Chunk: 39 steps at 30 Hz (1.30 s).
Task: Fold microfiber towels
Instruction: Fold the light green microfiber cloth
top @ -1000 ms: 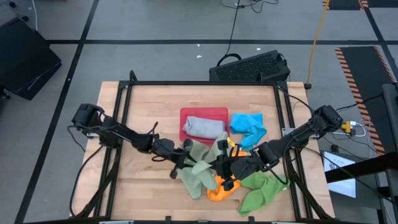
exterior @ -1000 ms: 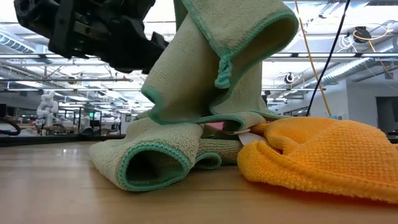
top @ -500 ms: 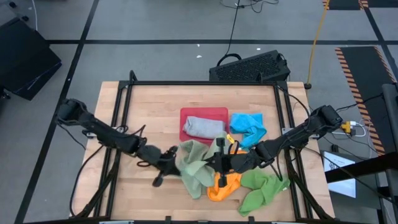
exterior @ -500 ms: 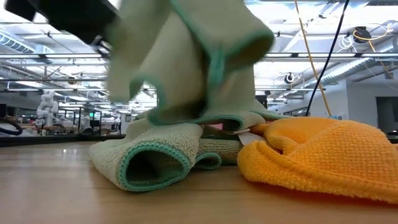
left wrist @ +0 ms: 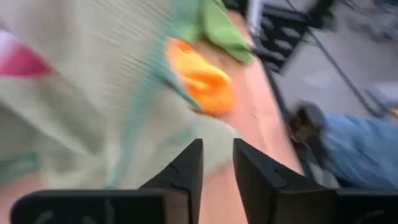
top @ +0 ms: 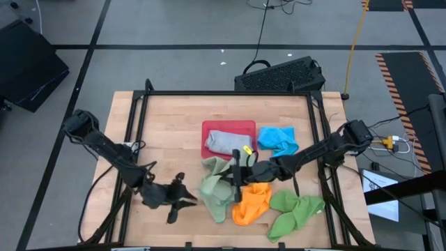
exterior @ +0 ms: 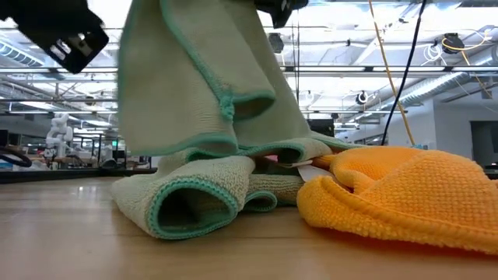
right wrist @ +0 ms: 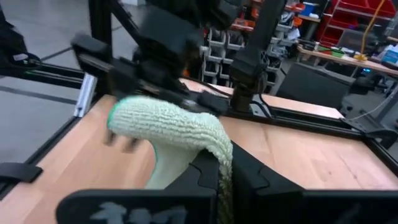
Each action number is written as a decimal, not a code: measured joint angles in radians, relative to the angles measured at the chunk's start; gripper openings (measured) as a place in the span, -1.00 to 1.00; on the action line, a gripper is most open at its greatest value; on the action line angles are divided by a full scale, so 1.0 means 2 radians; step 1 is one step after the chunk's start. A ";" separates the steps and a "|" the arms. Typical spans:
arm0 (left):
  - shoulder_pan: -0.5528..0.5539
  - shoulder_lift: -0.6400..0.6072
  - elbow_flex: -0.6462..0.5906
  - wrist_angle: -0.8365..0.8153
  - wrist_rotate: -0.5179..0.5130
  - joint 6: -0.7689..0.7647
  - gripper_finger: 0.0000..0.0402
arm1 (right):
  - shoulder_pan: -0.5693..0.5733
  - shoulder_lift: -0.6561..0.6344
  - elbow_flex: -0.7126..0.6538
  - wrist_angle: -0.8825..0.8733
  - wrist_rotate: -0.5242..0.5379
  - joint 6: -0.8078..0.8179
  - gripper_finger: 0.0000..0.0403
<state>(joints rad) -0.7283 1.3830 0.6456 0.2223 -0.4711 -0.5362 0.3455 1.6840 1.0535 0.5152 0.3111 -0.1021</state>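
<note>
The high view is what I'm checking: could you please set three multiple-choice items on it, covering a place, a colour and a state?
1. Where does the grey-blue towel lie?
A. on the red tray
B. on the floor
C. under the keyboard

2. What colour is the towel between the sage green towel and the bright green towel?
A. purple
B. orange
C. black

3. What is the right tool doing?
A. hanging open
B. resting on the keyboard
C. pinching the sage green towel

Answers: 1 A, it lies within the tray's rim. 2 B, the orange towel lies there. 3 C, the right wrist view shows cloth between its shut fingers.

Bare table (top: 167,132) left; towels (top: 254,202) and red tray (top: 226,127) crowding centre-right.
</note>
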 joint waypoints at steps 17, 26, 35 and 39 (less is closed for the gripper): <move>0.005 0.200 0.000 0.307 -0.131 0.091 -0.18 | -0.014 -0.001 0.000 0.006 0.044 -0.024 -0.98; 0.054 0.254 0.000 0.400 -0.107 0.080 -0.04 | -0.015 -0.001 0.000 0.004 0.068 -0.022 -0.98; 0.060 0.255 0.000 0.469 -0.102 0.112 -0.01 | -0.016 -0.001 0.000 0.005 0.086 -0.034 -0.98; 0.070 0.255 0.000 0.477 -0.104 0.106 0.00 | -0.016 -0.001 0.000 0.006 0.095 -0.034 -0.98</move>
<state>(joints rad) -0.5885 1.8931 0.6464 1.1763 -0.6783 -0.3248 0.3138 1.6825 1.0542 0.5263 0.5018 -0.1699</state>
